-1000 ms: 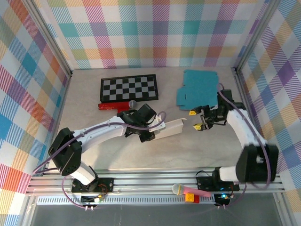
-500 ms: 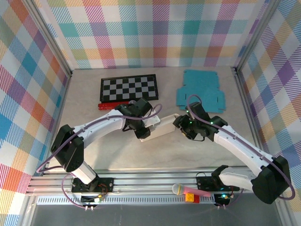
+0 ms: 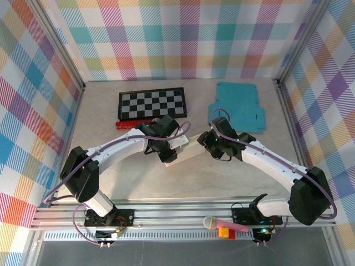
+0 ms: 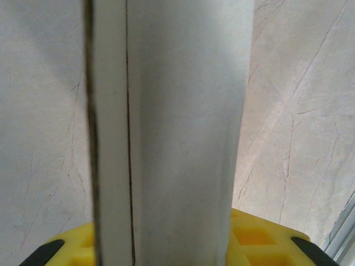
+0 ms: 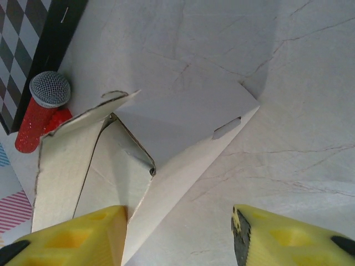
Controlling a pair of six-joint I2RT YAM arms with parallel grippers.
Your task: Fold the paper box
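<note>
The left end effector (image 3: 168, 152) grips the white paper box (image 3: 190, 149). The right end effector (image 5: 177, 221) is open, with the box flaps just ahead of it.

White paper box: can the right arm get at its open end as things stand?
Probably yes. The right gripper stands at the open end of the white paper box with its jaws apart, and nothing lies between. The left gripper grips the other end, clear of the way.
</note>
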